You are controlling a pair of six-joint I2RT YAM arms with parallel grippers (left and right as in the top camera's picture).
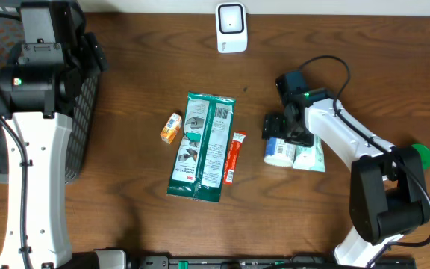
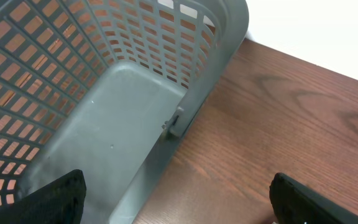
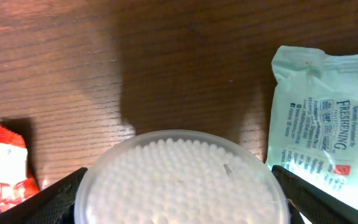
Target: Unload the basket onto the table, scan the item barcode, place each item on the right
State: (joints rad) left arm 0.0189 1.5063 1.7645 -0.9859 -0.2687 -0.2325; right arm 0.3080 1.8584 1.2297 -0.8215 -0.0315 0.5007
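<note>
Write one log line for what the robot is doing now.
left gripper: open, at basket | right gripper: astride cotton-swab tub, grip unclear

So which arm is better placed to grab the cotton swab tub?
Right. The right gripper sits over the cotton swab tub, jaws straddling it; the left gripper is away over the basket.

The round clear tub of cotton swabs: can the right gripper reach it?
Probably yes: the right gripper hangs open over the round clear tub of cotton swabs, a finger each side; the pale green wipes pack lies beside it.
</note>
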